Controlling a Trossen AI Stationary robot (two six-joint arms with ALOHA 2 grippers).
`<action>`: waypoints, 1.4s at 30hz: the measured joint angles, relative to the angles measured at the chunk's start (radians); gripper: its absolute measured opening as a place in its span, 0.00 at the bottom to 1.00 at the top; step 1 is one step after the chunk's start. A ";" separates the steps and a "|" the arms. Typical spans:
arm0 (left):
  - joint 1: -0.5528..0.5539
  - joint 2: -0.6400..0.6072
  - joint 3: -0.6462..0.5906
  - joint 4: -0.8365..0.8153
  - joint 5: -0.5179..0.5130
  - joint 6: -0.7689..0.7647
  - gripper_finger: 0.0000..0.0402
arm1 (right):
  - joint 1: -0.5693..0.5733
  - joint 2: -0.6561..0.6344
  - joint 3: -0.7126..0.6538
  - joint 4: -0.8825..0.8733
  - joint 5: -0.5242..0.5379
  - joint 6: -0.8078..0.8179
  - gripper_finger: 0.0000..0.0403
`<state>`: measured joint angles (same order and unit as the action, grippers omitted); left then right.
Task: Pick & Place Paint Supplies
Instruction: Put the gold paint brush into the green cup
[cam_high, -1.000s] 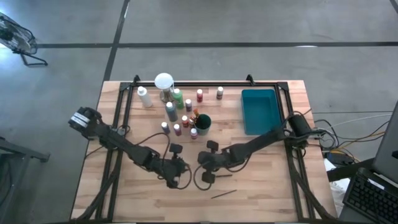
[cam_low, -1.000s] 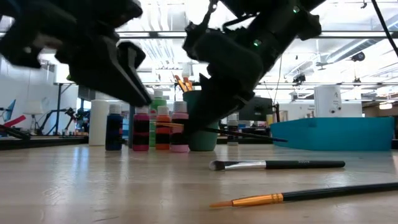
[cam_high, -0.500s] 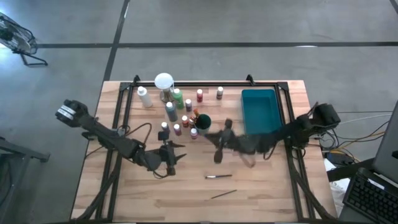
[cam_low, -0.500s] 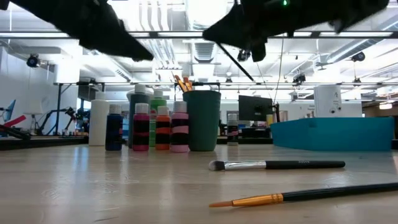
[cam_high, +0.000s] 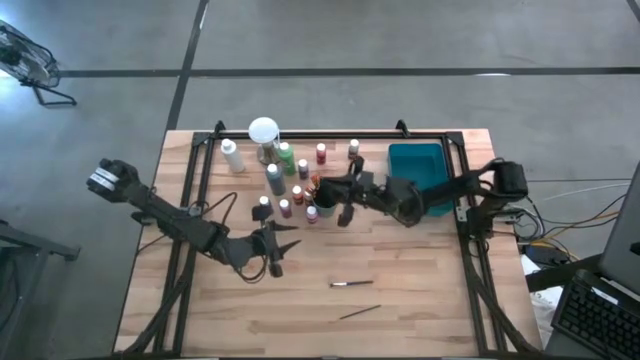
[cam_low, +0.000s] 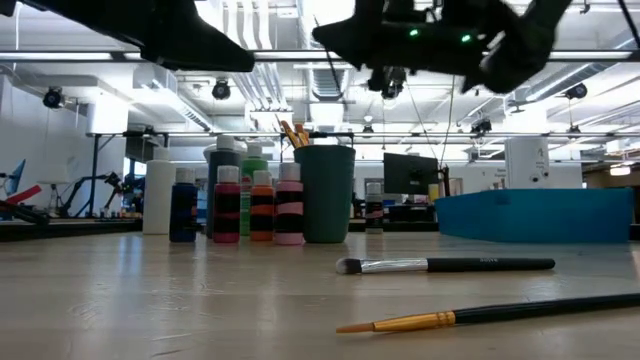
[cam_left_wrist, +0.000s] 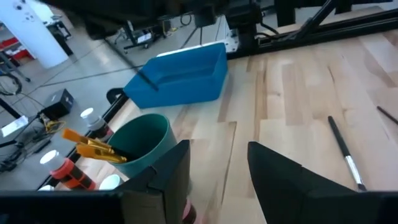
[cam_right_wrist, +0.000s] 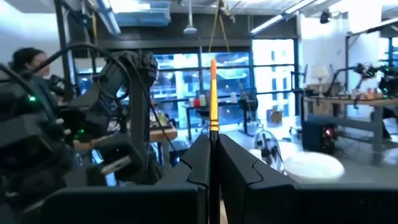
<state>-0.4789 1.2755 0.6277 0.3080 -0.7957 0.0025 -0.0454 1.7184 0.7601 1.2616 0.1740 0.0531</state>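
free: bare front table (cam_high: 420, 290) | blocked: bottle cluster (cam_high: 285, 180), two loose brushes (cam_high: 352, 284)

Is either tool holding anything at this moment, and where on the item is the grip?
The right tool is shut on a paintbrush, pinching its dark handle just below the gold ferrule, bristles pointing away. The left tool is open, holding nothing.

No lettering I can read anywhere. The black-banded labels on the small white-capped paint bottles (cam_low: 227, 206) show no legible words; print on the dark-handled silver-ferruled brush (cam_low: 447, 265) is too small to tell.
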 joint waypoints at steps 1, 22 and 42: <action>0.000 0.000 0.000 0.000 -0.004 0.000 0.42 | -0.012 0.014 0.012 0.001 -0.011 0.003 0.02; 0.002 -0.059 -0.001 0.017 -0.015 0.034 0.42 | -0.084 0.308 0.058 0.168 -0.062 0.100 0.03; 0.005 -0.068 -0.001 0.014 -0.017 0.052 0.42 | -0.086 0.328 0.047 0.103 -0.058 0.105 0.03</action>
<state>-0.4744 1.2072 0.6266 0.3222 -0.8130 0.0547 -0.1318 2.0460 0.8070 1.3642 0.1162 0.1577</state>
